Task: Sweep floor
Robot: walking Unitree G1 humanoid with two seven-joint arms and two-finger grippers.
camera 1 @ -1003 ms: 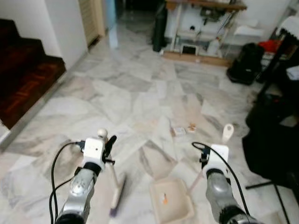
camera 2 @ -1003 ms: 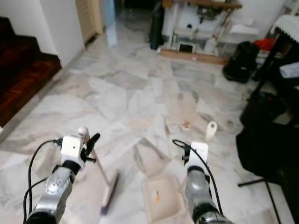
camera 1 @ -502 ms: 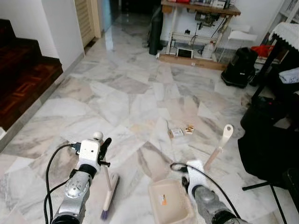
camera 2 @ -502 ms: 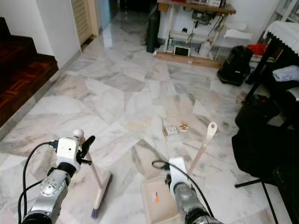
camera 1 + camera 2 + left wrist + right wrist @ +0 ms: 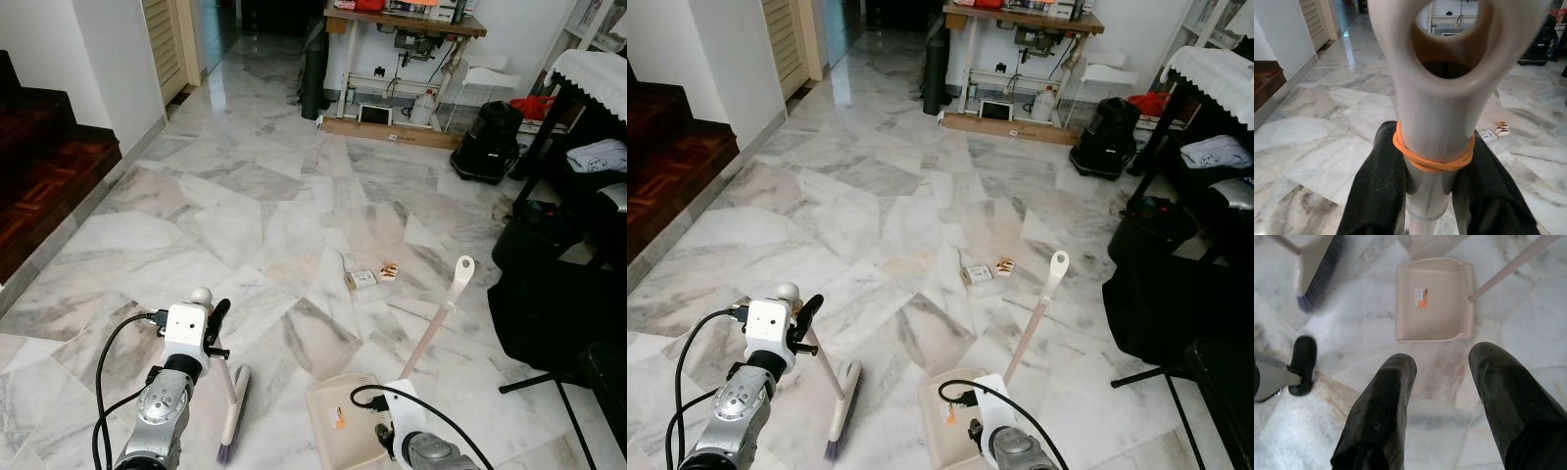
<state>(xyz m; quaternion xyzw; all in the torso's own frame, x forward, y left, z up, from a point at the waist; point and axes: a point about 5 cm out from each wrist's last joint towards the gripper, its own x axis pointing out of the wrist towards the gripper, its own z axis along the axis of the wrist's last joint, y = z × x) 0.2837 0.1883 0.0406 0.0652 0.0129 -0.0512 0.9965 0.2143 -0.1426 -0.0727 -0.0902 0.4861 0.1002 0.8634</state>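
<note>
— What is the left gripper doing?
— Its two black fingers are clamped on the broom handle just below an orange rubber band. The forearm reaches forward nearly level, and the broom slants down to the marble floor.
— And the right gripper?
— Empty, fingers spread apart, pointing down at the floor with the arm drawn in low. The dustpan lies flat just beyond it, its handle angling up. Small scraps of litter lie farther out.
</note>
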